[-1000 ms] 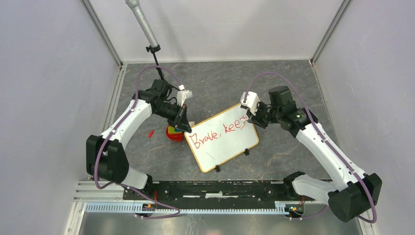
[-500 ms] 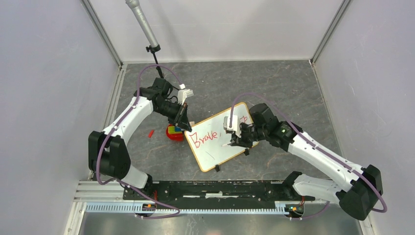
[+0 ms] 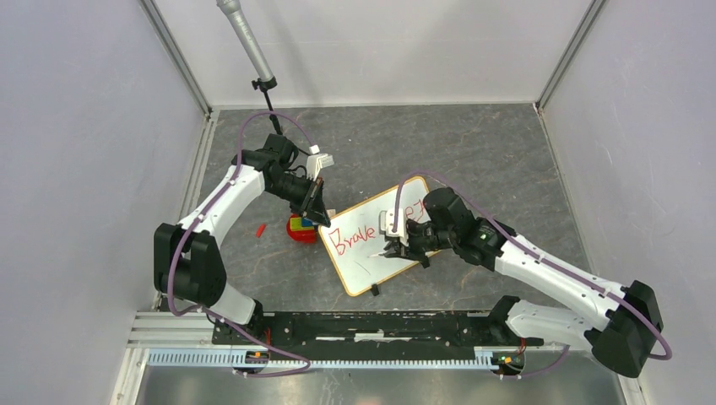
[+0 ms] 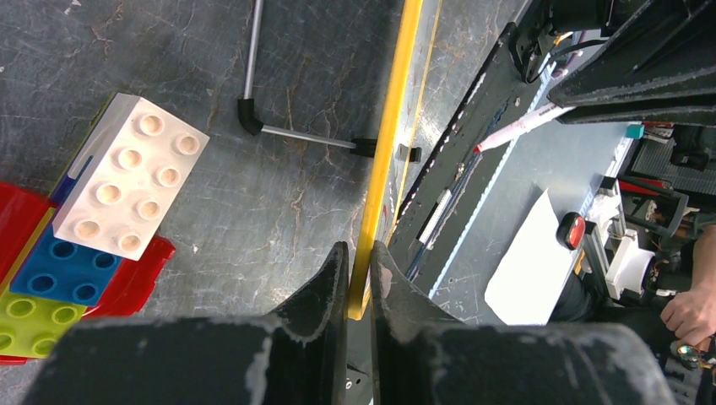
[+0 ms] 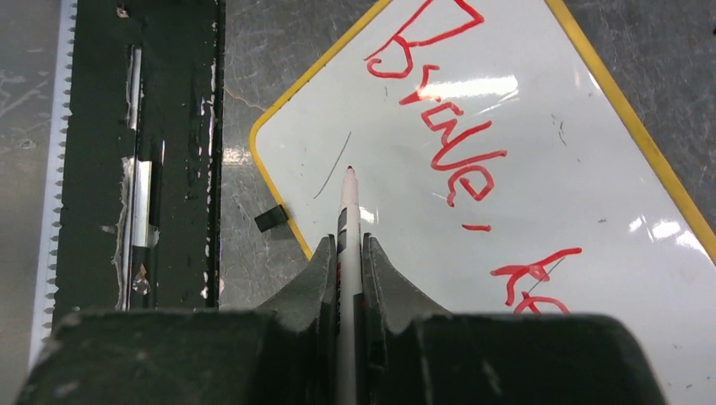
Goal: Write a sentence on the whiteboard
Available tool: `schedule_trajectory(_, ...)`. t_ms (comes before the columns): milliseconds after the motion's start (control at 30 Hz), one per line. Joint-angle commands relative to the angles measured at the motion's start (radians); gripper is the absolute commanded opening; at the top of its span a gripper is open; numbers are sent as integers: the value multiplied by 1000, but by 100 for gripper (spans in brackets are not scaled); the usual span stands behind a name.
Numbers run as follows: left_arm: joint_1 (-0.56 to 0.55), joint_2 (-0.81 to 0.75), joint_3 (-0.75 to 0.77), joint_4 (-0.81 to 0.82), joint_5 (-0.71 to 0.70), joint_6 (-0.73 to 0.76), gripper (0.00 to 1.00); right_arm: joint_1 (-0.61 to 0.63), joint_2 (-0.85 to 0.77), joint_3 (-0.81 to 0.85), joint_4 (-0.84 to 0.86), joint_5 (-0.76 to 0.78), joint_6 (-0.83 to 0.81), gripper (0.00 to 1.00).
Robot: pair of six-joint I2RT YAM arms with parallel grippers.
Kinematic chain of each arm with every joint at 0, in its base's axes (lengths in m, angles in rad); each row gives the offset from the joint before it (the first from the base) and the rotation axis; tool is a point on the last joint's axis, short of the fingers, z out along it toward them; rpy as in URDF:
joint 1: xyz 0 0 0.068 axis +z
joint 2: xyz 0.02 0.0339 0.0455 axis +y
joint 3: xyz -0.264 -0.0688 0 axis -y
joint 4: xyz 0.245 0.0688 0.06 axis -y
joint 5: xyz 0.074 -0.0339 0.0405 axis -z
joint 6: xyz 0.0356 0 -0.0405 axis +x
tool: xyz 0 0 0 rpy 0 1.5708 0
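Midway across the grey worktop (image 3: 473, 143) stands the whiteboard (image 3: 371, 268), propped at a slant and turned on a diagonal. Its long axis runs from near-left to far-right, and the sentence (image 3: 353, 240) follows that axis, its red letters climbing toward the far right. My left jaws are closed on the board's yellow-orange frame at its left corner, just beside a stack of toy bricks (image 3: 300, 228). My right jaws are clamped round a marker pen (image 5: 348, 224), which points out ahead of them toward the board's near-left end. Its red tip is over bare white on the near side of the first word (whether it touches, I cannot tell).

From above I see most of the board's outline and "Brave", but my right arm (image 3: 540, 266) covers most of what comes after it. The right wrist view gives that back: "Brave", a short dash-like mark, then the start of a word beginning "ke". It also shows a thin grey stroke beside the pen tip and a black clip foot (image 5: 270, 220) on the board's edge. The left wrist view shows no lettering at all, only the frame edge-on as a yellow line passing between my jaws. It also shows the bricks' studs, white over blue and green on a red base.
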Motion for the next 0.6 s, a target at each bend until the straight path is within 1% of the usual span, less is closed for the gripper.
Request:
schedule_trajectory(0, -2, 11, 6, 38, -41, 12, 2, 28, 3, 1, 72, -27, 1, 0)
schedule_trajectory(300, -2, 11, 2, 40, -35, 15, 2, 77, 13, 0, 79, -21, 2, 0)
schedule_trajectory(567, -2, 5, -6, 46, -38, 11, 2, 149, 29, 20, 57, 45, -37, 0)
